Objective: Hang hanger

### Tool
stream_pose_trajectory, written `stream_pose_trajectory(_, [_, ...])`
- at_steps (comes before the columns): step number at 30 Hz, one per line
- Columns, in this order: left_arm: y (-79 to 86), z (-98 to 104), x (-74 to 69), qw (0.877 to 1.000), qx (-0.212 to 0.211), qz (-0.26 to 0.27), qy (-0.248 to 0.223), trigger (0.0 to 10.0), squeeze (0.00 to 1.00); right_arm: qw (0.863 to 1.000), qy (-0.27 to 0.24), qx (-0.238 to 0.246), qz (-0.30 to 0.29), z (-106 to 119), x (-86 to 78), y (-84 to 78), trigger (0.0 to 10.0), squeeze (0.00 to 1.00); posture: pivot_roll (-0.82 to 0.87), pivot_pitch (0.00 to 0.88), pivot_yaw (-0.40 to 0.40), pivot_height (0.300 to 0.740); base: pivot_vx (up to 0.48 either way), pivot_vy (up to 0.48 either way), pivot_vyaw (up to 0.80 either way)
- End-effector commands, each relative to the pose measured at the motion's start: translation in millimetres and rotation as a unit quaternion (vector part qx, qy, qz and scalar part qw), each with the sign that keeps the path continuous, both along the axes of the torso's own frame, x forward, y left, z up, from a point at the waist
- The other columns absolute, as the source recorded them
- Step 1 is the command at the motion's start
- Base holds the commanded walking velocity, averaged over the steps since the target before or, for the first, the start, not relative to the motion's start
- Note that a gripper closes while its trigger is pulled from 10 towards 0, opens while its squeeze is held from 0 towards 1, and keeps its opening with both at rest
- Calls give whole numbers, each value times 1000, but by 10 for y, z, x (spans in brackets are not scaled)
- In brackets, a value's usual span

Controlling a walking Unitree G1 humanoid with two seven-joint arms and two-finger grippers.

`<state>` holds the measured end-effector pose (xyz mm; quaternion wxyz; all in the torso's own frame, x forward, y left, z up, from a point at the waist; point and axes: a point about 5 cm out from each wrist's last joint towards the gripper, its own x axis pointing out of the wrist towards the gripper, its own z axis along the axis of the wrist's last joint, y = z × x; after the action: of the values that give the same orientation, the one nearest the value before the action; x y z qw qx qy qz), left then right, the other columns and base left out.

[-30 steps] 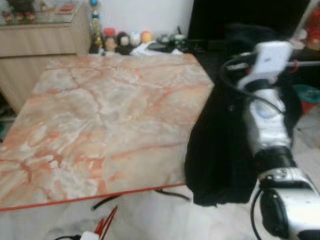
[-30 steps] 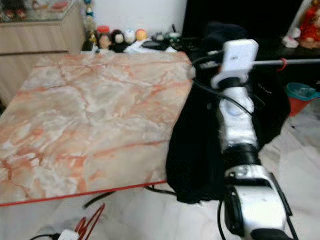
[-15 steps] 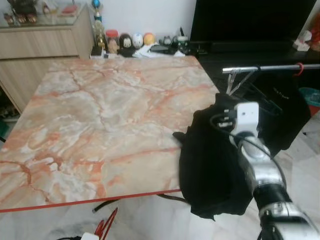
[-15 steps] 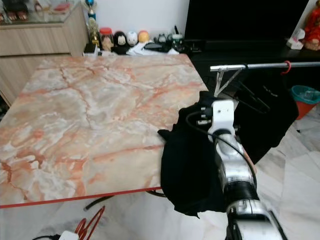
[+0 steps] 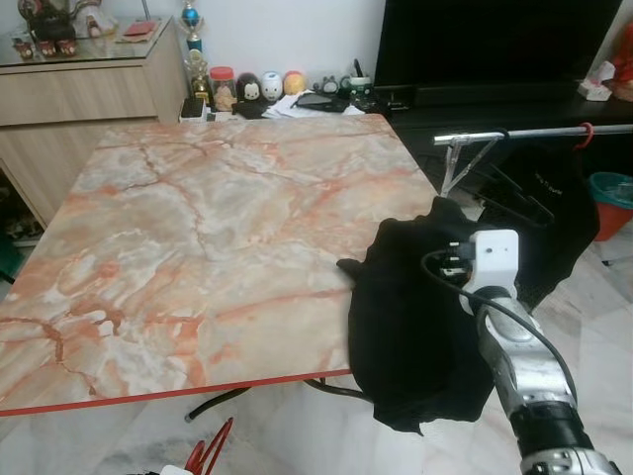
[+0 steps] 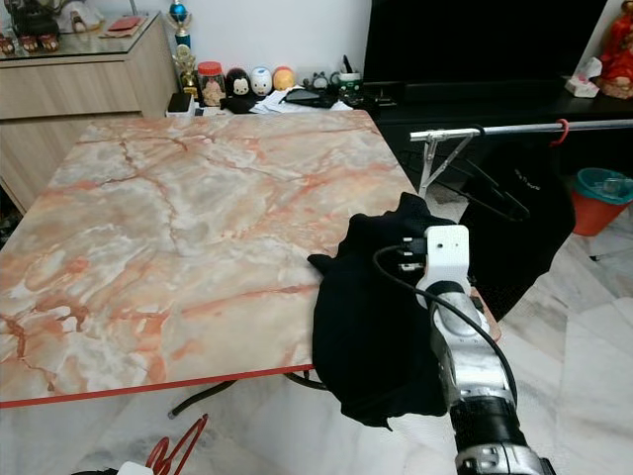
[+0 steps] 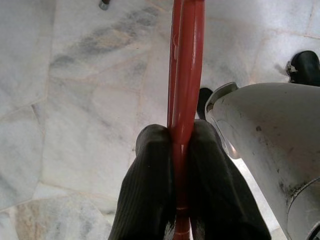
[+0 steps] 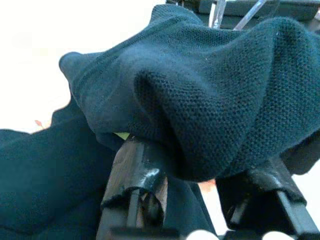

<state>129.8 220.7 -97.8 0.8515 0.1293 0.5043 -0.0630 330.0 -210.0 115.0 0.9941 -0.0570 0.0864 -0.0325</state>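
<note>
A red hanger (image 7: pixel 186 75) is pinched between the black fingers of my left gripper (image 7: pixel 181 137), held low over the marble floor; its red tip (image 5: pixel 214 448) pokes up below the table's front edge. My right gripper (image 8: pixel 195 172) is open under a bunched black garment (image 5: pixel 413 322) that droops over the table's right corner, with cloth draped over both fingers (image 8: pixel 134 167). The right arm with its white wrist camera (image 5: pixel 494 258) stands in front of the garment. A silver clothes rail (image 5: pixel 539 131) runs behind, carrying black hangers (image 5: pixel 514 193) and another dark garment (image 5: pixel 564 213).
The pink marble table (image 5: pixel 198 228) spans the left and middle. Jars and figurines (image 5: pixel 247 89) line its far edge, by a wooden cabinet (image 5: pixel 79 94). A black TV (image 5: pixel 495 45) stands behind the rail and a teal bin (image 5: pixel 611 188) at right. The table's dark metal legs show under it.
My right arm has come down from rail height and back toward me, with the black garment now laid over the table's corner. The rail is now uncovered.
</note>
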Motion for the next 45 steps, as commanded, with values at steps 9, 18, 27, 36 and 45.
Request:
stream_pose_trajectory(9, [-96,-51,-88,999,-21,-11,28,10000,0,1000,0,-23,-10,132,-187,-42,10000,1000,-128,0,-28,740,0,0,0])
stream_pose_trajectory(18, [-92,-47,-76,999,-23,-12,29,10000,0,999,0,-16,-28,127,-558,7,10000,1000,-127,0,-31,740,0,0,0])
stream_pose_trajectory(27, [-83,-40,-57,999,-16,-15,25,10000,0,996,-43,-2,-78,59,-942,-23,10000,0,-126,0,-34,740,0,0,0])
stream_pose_trajectory(36, [-45,-34,-54,1000,0,-7,21,10000,0,995,-52,18,-85,-116,-1096,3,10000,0,-121,0,-31,740,0,0,0])
stream_pose_trajectory(45, [-15,-48,-105,999,19,-10,31,10000,0,993,-95,20,-71,-46,-1139,86,10000,0,-120,0,-30,740,0,0,0])
